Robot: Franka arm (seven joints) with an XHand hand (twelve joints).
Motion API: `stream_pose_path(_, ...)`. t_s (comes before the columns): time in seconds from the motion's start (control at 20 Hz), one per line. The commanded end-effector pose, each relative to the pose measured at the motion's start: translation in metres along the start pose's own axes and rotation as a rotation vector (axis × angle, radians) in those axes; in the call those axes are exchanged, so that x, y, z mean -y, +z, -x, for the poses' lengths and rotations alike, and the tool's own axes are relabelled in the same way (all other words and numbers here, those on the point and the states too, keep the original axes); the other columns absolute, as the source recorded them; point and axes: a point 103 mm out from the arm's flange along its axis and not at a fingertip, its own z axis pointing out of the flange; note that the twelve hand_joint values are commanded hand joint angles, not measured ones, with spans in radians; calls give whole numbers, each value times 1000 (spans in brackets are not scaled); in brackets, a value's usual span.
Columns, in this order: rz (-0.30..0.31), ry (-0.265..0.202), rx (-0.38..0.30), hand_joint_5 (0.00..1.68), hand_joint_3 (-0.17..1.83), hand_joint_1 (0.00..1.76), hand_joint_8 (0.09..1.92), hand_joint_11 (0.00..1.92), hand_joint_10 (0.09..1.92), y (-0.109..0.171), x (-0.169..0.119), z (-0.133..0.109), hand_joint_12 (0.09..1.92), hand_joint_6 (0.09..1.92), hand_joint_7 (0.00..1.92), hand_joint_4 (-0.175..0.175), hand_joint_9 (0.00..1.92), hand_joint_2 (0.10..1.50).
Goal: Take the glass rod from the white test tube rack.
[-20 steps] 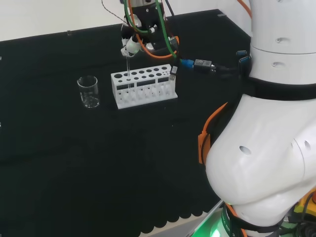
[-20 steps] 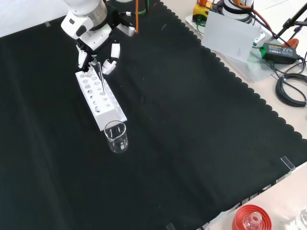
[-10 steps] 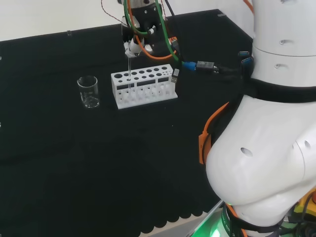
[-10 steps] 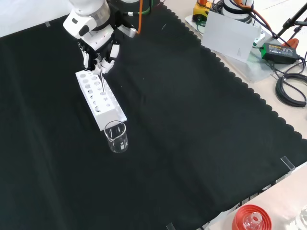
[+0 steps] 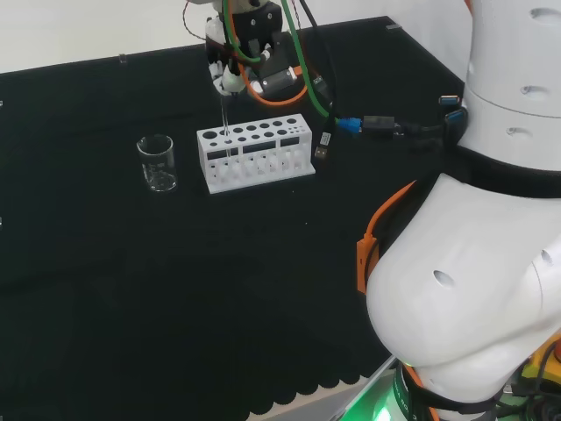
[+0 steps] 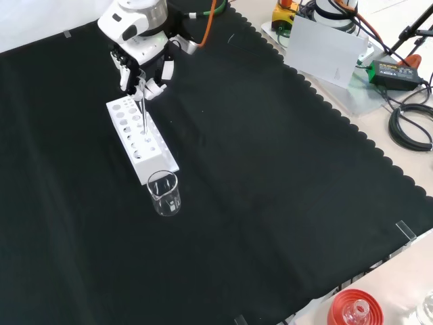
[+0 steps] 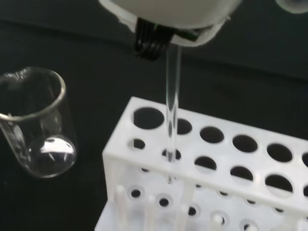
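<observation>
Thin clear glass rod [image 7: 172, 103] upright, lower end down a hole of the white plastic test tube rack [image 6: 139, 137], top pinched in the black and white hand's [image 6: 144, 71] curled fingers; clear glass beaker [image 6: 164, 193] at rack's 5 o'clock, front view.

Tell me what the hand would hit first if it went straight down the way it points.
Probably the rack: the hand hangs above its beaker end, pinching the rod, whose lower end sits in a rack hole. Depth is unclear.
</observation>
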Motion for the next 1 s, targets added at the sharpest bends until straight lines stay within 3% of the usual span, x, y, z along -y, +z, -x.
stream_pose_path(0.05, 16, -2, 30, 1146, 767, 1205, 714, 1648, 486, -14, 2, -10, 705, 923, 1557, -175, 1727, 655)
stream_pose_path(0.15, 10, -4, 47, 1165, 764, 1204, 676, 1658, 481, -19, 4, -11, 696, 897, 1592, -175, 1743, 650)
stream_pose_path(0.25, 8, 12, 61, 1128, 732, 1279, 760, 1653, 474, -24, 7, -11, 694, 805, 1431, -175, 1747, 652)
stream_pose_path(0.5, 25, -6, 65, 1204, 777, 1217, 685, 1677, 462, -38, 17, -11, 699, 831, 1616, -175, 1799, 624)
stream_pose_path(0.65, 49, -13, 43, 1220, 796, 1217, 668, 1689, 453, -42, 23, -16, 700, 820, 1639, -175, 1818, 609)
stream_pose_path(0.75, 45, 17, 63, 1225, 803, 1217, 664, 1693, 449, -47, 28, -11, 700, 816, 1647, -175, 1825, 603)
stream_pose_path(1.0, 54, 4, 63, 1230, 810, 1218, 659, 1699, 444, -61, 40, -12, 701, 811, 1655, -175, 1836, 598)
